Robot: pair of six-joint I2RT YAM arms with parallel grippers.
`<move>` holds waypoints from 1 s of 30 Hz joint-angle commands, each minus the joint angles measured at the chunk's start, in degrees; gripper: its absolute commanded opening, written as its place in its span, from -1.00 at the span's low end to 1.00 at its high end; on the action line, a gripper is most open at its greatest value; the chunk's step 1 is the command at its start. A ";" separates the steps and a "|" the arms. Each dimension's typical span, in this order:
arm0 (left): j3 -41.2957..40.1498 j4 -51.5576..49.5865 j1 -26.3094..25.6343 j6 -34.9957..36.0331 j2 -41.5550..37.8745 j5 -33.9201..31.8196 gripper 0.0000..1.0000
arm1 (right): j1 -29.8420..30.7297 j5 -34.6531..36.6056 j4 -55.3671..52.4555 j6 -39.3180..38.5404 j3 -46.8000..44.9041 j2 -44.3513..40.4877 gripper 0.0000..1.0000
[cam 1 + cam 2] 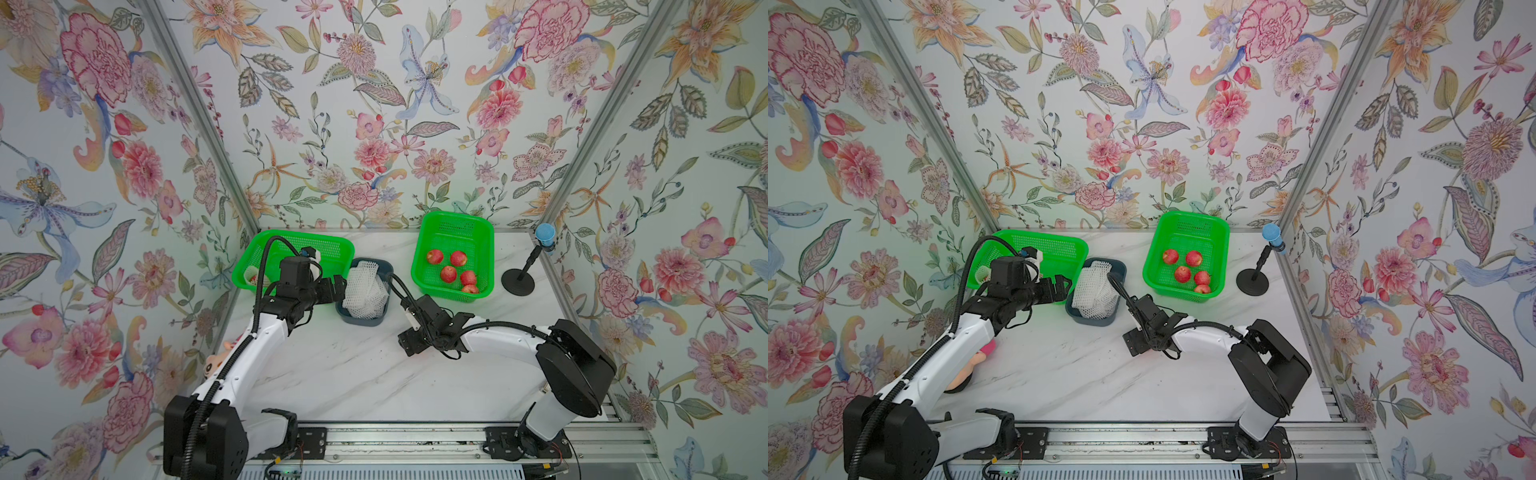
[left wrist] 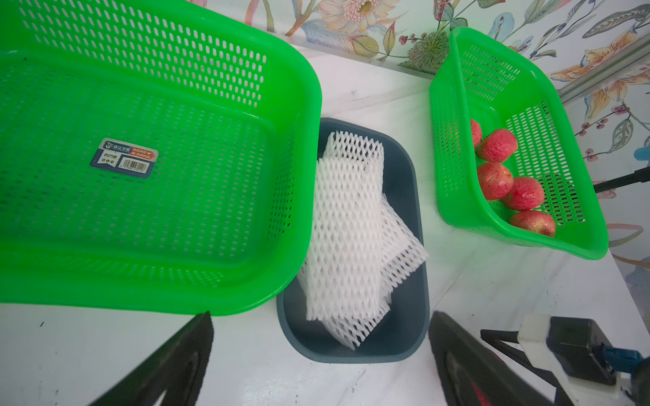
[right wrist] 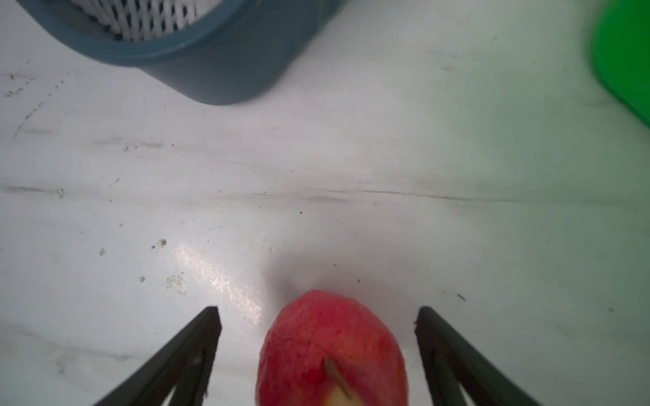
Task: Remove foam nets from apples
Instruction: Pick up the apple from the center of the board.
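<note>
Stock on the tabletop (image 1: 374, 374), for your check.

Item: apple (image 3: 334, 351), bare, red, stem showing, lying on the open middle of the tabletop, near the grey-blue bin (image 2: 408, 316). The right gripper (image 3: 316, 309) straddles it, jaws apart, with a gap on each side. Nothing is gripped yet.

Item: foam nets (image 2: 351, 228), white, flattened, stacked in the bin between the two baskets. The left gripper (image 2: 320, 313) hangs at the bin's left side, jaws wide and empty.

Item: five bare apples (image 1: 449, 274) in the right basket (image 1: 457, 216), by the far edge toward the far right corner.

Item: left basket (image 1: 328, 243) at the far left corner. A pale netted shape (image 1: 251, 277) lies at its left end, probably a wrapped apple, mostly hidden by the arm.

Hazards, for your judgement: the apple is round and smooth and seems to sit nearer one jaw. If that jaw meets it first, it may roll or squirt forward. A weak pinch could drop it in transit, and a release from height could bruise the five below. Watch the right arm's cable (image 1: 395, 282) beside the bin rim.
</note>
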 commanded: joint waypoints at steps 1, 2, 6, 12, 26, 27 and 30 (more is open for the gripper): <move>-0.12 -1.27 0.81 0.63 -0.45 -1.58 0.98 | 0.30 0.97 1.04 0.87 -1.59 -0.22 0.57; 0.08 -1.29 0.95 0.56 -0.18 -1.58 0.98 | 0.35 1.14 1.04 0.79 -1.58 -0.23 0.49; 1.16 -1.73 0.89 0.44 0.52 -1.56 0.98 | 0.28 0.31 0.60 0.19 -1.40 -0.13 0.24; 2.58 -2.76 0.98 0.70 1.01 -3.06 0.98 | 0.29 -0.35 -0.34 -0.80 -1.64 -1.82 -0.03; 5.28 -3.70 1.22 1.18 3.45 -4.33 0.98 | -14.22 -9.96 -6.68 -7.75 8.98 -10.34 -0.22; 5.28 -3.66 1.23 1.15 3.80 -4.07 0.98 | -15.66 -10.15 -6.99 -8.24 10.11 -10.18 -0.22; 5.28 -3.47 1.37 1.09 4.81 -3.43 0.98 | -20.33 -11.40 -6.98 -9.00 13.04 -8.42 -0.22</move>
